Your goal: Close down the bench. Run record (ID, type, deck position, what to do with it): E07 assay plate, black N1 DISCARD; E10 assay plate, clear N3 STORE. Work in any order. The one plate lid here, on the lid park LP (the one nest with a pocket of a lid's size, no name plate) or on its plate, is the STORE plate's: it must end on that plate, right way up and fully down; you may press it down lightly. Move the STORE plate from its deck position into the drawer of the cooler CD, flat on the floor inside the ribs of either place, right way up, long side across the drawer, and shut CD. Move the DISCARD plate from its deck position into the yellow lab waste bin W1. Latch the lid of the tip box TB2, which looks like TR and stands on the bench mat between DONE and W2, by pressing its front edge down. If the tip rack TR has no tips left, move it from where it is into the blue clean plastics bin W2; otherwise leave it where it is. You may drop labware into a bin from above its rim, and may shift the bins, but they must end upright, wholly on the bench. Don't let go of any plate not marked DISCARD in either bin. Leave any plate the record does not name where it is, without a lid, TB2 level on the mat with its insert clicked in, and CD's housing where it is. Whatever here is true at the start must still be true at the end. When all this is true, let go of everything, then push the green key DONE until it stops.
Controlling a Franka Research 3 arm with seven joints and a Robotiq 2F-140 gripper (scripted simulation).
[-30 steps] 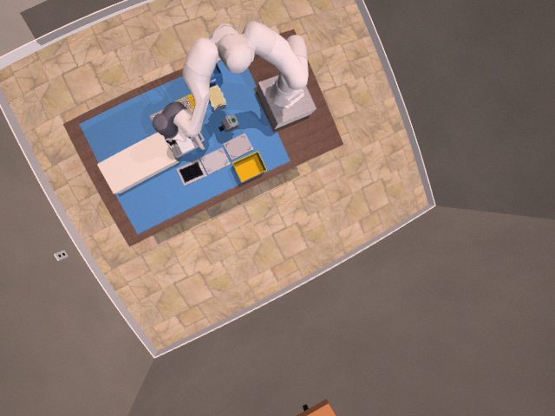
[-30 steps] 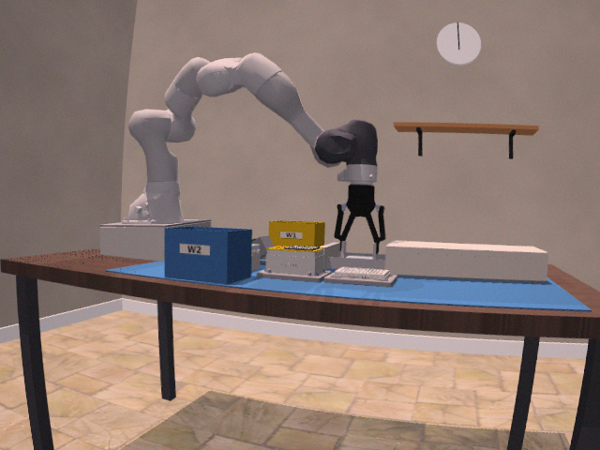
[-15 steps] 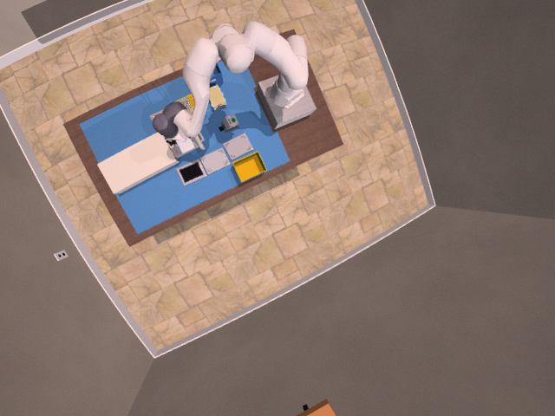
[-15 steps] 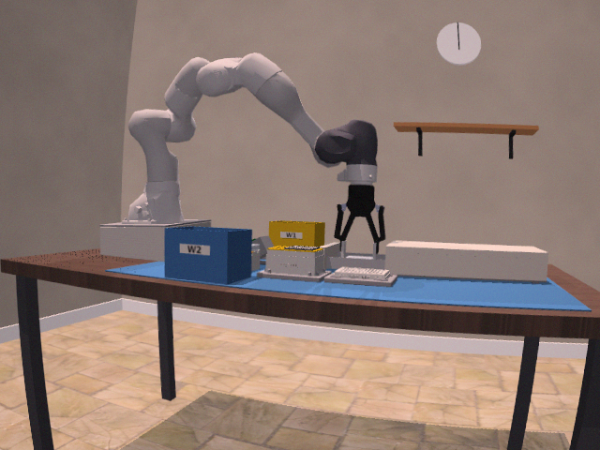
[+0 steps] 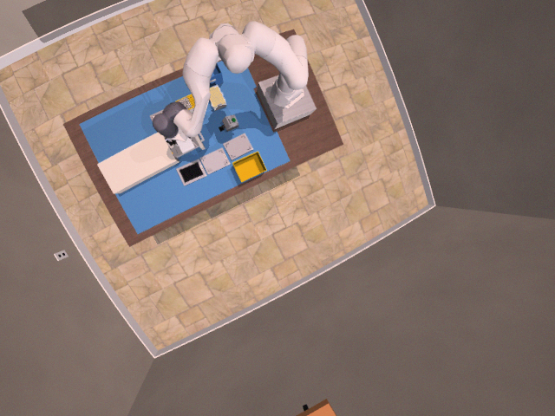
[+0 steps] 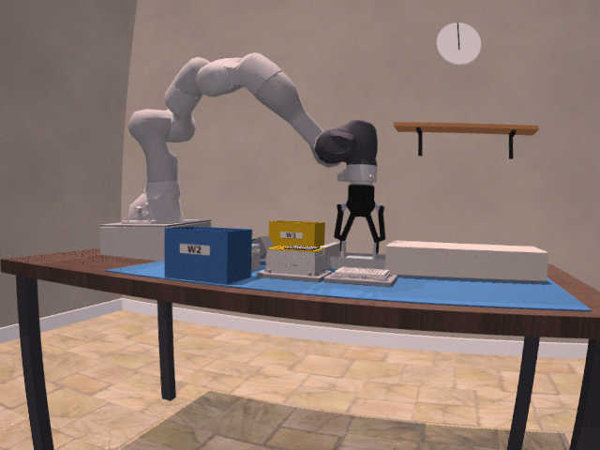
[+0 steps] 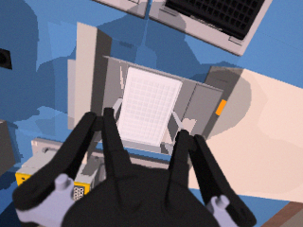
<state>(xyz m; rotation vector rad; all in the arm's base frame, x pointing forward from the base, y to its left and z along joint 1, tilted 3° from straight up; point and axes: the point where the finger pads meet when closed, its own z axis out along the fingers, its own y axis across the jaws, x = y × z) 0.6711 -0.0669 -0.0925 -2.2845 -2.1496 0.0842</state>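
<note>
My gripper (image 7: 146,110) is open above the clear assay plate (image 7: 150,101), holding nothing. The plate is pale with a fine grid of wells and sits low inside the open grey drawer (image 7: 142,111) of the cooler CD (image 5: 134,163). I cannot tell whether it touches the drawer floor or carries a lid. In the exterior view the gripper (image 6: 359,249) points straight down beside the cooler's left end (image 6: 467,259). The black assay plate (image 5: 192,172) lies in its nest beside the cooler and also shows at the top of the wrist view (image 7: 220,14).
Two grey nests (image 5: 215,159) (image 5: 238,146) and the yellow bin W1 (image 5: 249,166) stand in a row past the black plate. The blue bin W2 (image 6: 207,254), a tip box with yellow tips (image 6: 295,259) and a pale plate on a nest (image 6: 361,275) stand nearby. The green DONE key (image 5: 233,120) is mid-mat.
</note>
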